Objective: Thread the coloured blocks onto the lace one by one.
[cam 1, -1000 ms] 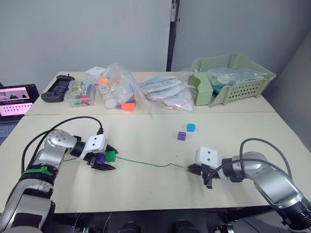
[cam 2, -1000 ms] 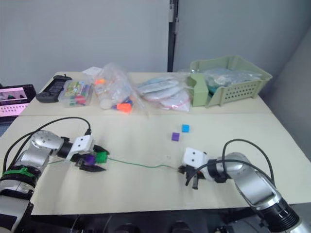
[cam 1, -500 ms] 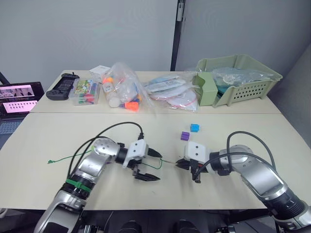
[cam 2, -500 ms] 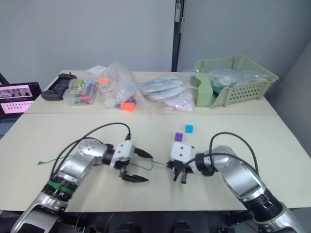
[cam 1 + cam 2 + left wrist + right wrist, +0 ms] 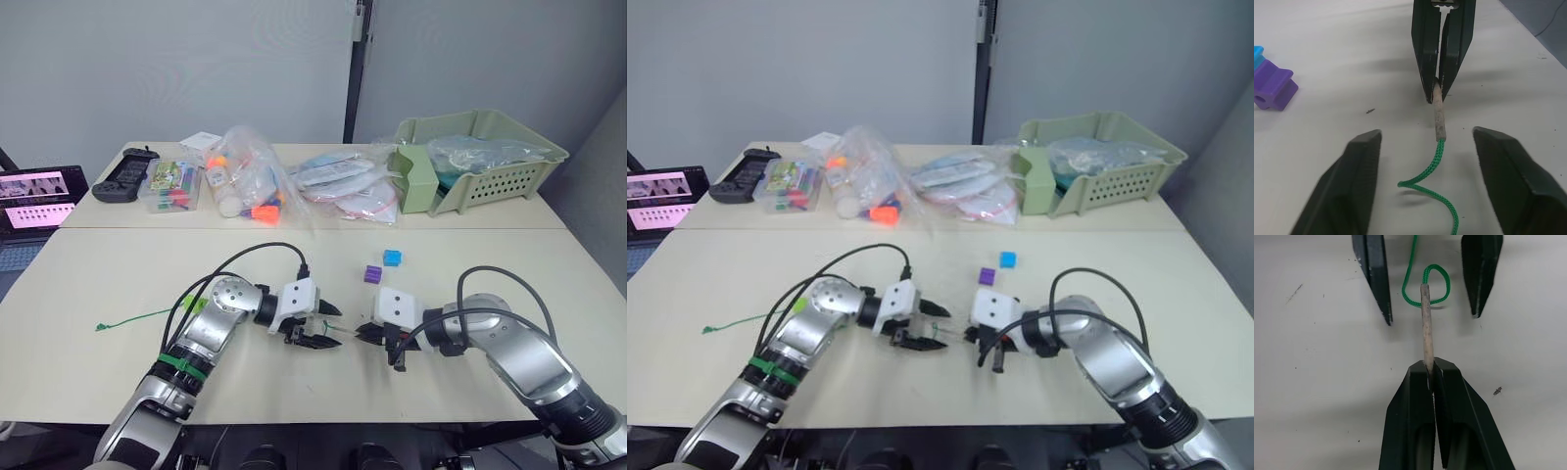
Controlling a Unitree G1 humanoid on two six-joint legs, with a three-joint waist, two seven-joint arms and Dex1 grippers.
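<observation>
The lace (image 5: pixel 1425 174) is a thin green string with a pale stiff tip (image 5: pixel 1425 323). My right gripper (image 5: pixel 1428 368) is shut on that tip at the table's front centre. My left gripper (image 5: pixel 1427 133) is open, one finger on each side of the tip and the small loop of lace behind it. The lace trails off to my left, and its far end (image 5: pixel 99 326) lies on the table. A purple block (image 5: pixel 372 274) and a blue block (image 5: pixel 392 258) lie loose just beyond the grippers. A lime green block (image 5: pixel 199 305) peeks out beside my left forearm.
Along the back of the table are clear bags of toy pieces (image 5: pixel 245 181), a small clear box (image 5: pixel 167 188), a black controller (image 5: pixel 120 179) and a pale green basket (image 5: pixel 490 157). A lit screen (image 5: pixel 34 199) stands off the left edge. Black cables (image 5: pixel 245 257) loop over both arms.
My left gripper has let go of the blocks it held at the left and swung right along the lace. It now stands open around the tip. The right gripper has kept hold of the tip.
</observation>
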